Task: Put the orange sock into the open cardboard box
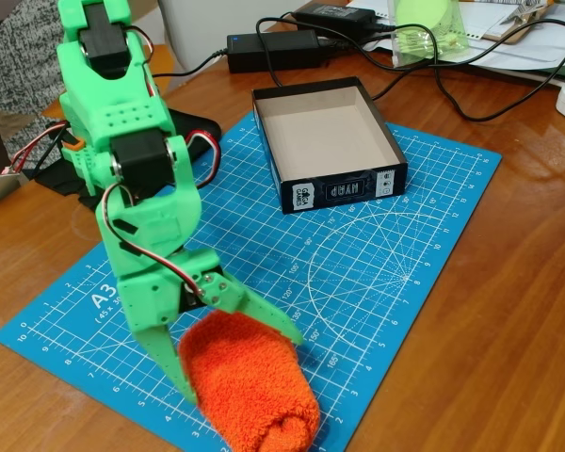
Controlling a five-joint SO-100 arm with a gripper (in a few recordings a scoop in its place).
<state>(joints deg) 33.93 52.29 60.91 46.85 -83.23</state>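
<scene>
Table: I work on a brown wooden desk (508, 311). A blue cutting mat (377, 273) with white grid lines lies on it.
Back of the desk: black power bricks (273, 49), black cables and papers sit along the top of the frame.
My arm: it is bright green (122, 141) and comes down the left side of the frame.
My pincer (234, 363): it is low at the bottom left, spread wide. One finger is on the left of the sock and one on its upper right. I cannot tell if they press it yet.
Orange sock (254, 391): a fat fuzzy roll on the mat at the bottom middle. It sits right between my fingers.
Sock's long way: it runs from upper left down to lower right. The rounded end points at the bottom edge.
Open cardboard box (331, 141): black outside, plain off-white inside. It is in the upper middle, well apart from the sock.
Which way to go: I think I must squeeze, lift, then carry the sock up and to the right.
</scene>
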